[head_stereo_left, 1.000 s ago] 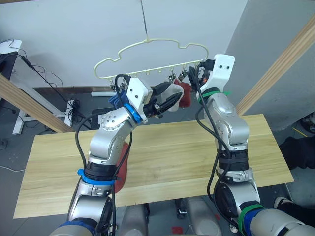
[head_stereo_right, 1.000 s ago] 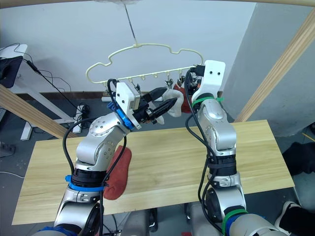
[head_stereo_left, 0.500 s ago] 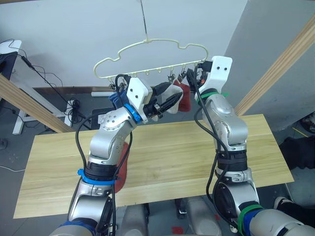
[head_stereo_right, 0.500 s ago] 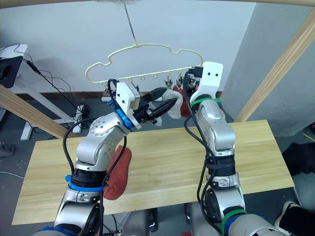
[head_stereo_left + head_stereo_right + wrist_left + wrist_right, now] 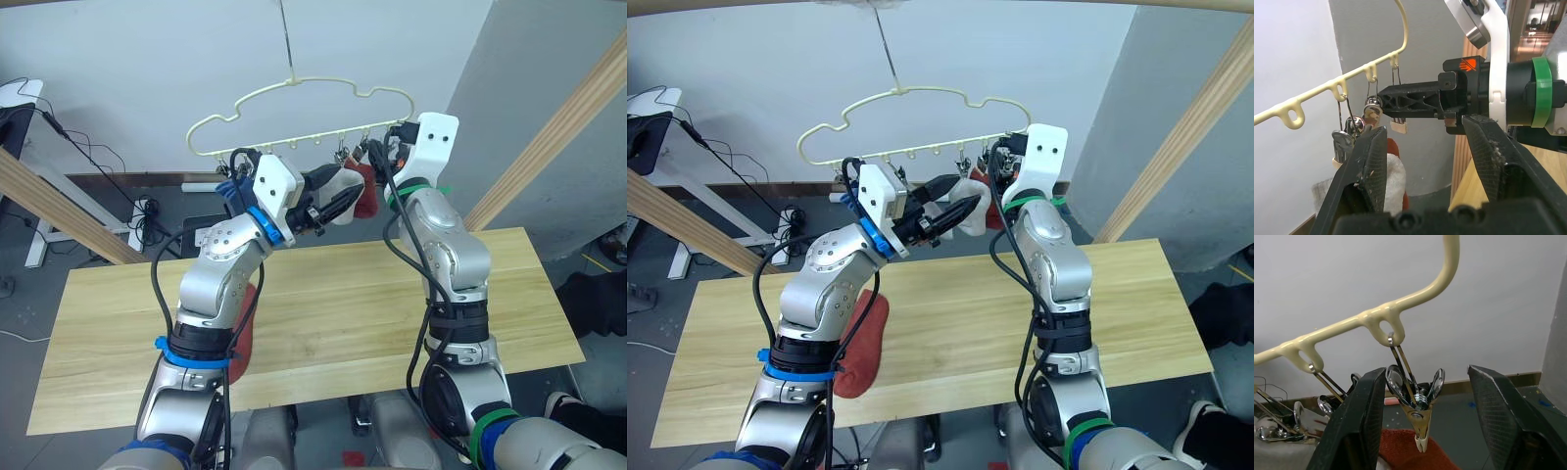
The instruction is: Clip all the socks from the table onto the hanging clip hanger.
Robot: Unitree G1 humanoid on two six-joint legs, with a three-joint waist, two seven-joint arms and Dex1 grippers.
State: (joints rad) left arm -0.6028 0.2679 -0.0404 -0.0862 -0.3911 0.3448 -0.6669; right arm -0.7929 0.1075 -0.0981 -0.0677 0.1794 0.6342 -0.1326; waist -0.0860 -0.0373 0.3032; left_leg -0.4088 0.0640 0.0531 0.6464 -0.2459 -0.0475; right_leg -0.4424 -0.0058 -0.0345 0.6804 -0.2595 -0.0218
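White wall backs the clip hanger [image 5: 294, 122]. One rust-red sock [image 5: 862, 343] lies on the tabletop [image 5: 333, 304]. Left gripper [image 5: 1425, 147] and right gripper [image 5: 1425, 396] both stand half open, the right straddling a metal clip [image 5: 1418, 404].

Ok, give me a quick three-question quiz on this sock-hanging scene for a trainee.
1. True or false: the right pincer is shut on a metal clip.
2. Which colour of sock lies on the table? A blue, B rust-red, C light grey.
3. Which pincer is next to the light grey sock up at the clip hanger?

Key:
1. False: its fingers stand open on either side of the clip.
2. B: the rust-red sock lies beneath the left arm.
3. The left pincer.
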